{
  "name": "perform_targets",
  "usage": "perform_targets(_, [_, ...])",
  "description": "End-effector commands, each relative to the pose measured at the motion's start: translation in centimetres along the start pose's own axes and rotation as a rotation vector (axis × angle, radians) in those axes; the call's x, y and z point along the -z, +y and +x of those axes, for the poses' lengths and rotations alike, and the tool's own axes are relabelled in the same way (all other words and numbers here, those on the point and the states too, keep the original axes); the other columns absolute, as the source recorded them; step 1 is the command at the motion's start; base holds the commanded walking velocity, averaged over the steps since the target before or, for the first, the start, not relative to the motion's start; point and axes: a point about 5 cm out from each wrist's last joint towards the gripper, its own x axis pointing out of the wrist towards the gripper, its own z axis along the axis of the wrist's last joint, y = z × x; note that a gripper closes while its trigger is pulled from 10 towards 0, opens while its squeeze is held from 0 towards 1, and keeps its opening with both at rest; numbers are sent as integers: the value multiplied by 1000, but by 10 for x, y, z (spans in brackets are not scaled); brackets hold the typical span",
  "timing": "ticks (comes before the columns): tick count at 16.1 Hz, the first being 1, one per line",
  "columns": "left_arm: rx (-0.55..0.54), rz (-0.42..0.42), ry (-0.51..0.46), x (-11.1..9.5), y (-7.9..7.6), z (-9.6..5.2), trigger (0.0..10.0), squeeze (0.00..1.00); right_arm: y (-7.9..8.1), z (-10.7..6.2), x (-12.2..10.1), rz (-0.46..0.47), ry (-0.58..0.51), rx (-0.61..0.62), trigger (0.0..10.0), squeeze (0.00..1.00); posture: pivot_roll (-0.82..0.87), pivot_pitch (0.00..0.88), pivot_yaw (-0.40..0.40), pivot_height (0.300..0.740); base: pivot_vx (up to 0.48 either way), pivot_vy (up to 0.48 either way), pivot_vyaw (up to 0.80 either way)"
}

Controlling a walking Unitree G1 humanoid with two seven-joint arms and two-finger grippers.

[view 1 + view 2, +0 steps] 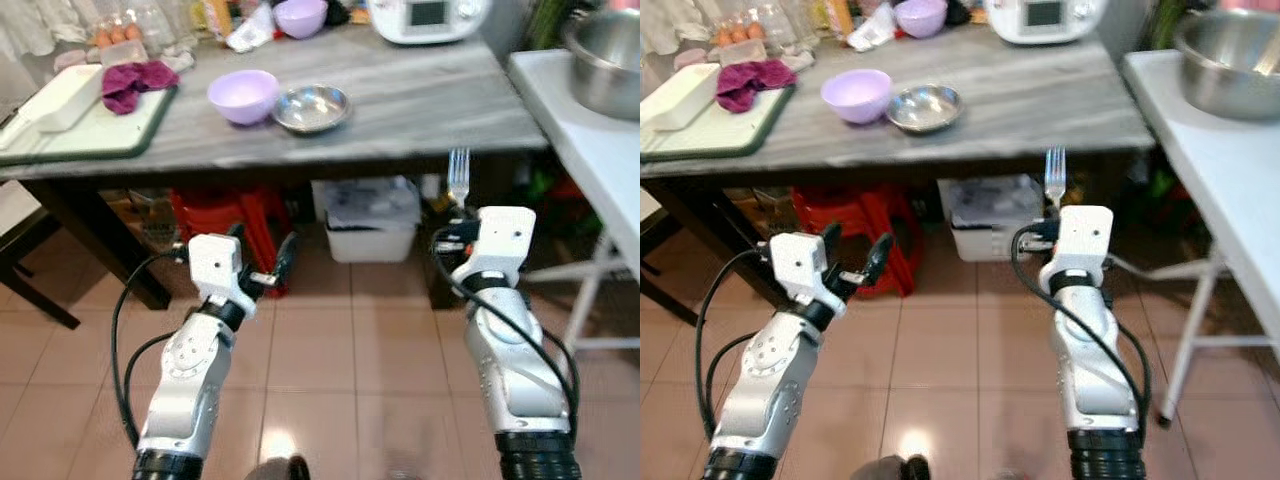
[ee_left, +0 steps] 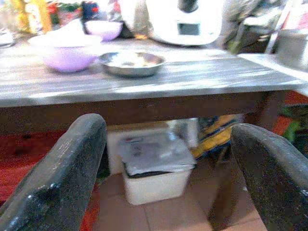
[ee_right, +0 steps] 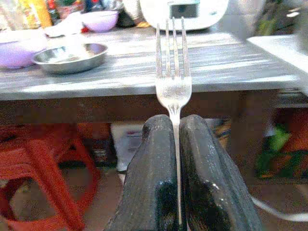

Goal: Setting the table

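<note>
A silver fork (image 1: pixel 459 176) stands tines-up in my right gripper (image 3: pixel 175 130), which is shut on its handle, just in front of and above the grey table's (image 1: pixel 420 100) front edge. On the table sit a lilac bowl (image 1: pixel 243 96) and, touching its right side, a small steel bowl (image 1: pixel 312 108). My left gripper (image 1: pixel 852 256) is open and holds nothing, higher than the table top, in front of the table at the left. In the left wrist view its two fingers (image 2: pixel 62 178) frame the space under the table.
A green tray (image 1: pixel 90 130) with a white dish and a magenta cloth (image 1: pixel 135 82) lies at the table's left. A white appliance (image 1: pixel 428 18) stands at the back. A white side table (image 1: pixel 590 140) carries a large steel bowl (image 1: pixel 605 60). A red stool (image 1: pixel 225 225) and white bin (image 1: pixel 372 220) sit underneath.
</note>
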Motion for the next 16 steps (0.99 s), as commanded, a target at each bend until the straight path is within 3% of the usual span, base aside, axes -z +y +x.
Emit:
perform_targets(1, [2,8,0,-1,1,-1,10000,0,1,-1,-1,-9,-10,-5,10000,0,-95,165,97,740,480,0,0])
perform_targets(16, [10,27,19,1,-1,-2,10000,0,2,0,0,-10,-7,-10,10000,0,-92,166,102,740,443,0,0])
